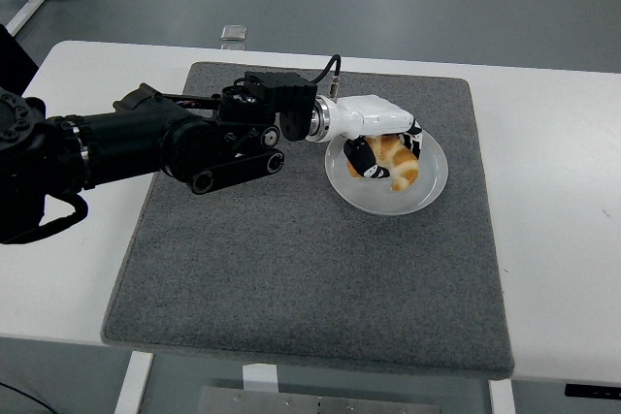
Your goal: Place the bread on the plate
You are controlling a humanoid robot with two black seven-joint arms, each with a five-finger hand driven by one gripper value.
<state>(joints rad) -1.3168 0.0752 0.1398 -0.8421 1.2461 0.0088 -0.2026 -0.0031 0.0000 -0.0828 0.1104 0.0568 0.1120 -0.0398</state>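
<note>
Presently we note the left arm reaching in from the left edge, across the grey mat (291, 269) on the white surface (553, 191), its left hand (380, 147) over the plate (427, 191).

- Hand: white-shelled, fingers curled down around the bread (398, 167). We read it as gripping the bread, not yet let go.
- Bread: a golden, croissant-like piece, inside the plate's rim, on the side nearer the arm. It looks to be touching or just above the plate's floor; we cannot tell which from this angle.
- Plate: pale, round, on the mat's far right part, well inside the mat's edges.
- Right arm: not seen.
- Off the far edge of the surface, a small clear object on the floor and a dark bin at top left; neither is involved.

Step in hand, as we judge it: the placing itself, at its very end. Carrying appears finished.

Next move calls for: spreading the fingers to free the bread, then lifting the hand straight up and clear of the rim. A sideways pull-out could drag the bread or nudge the plate.
</note>
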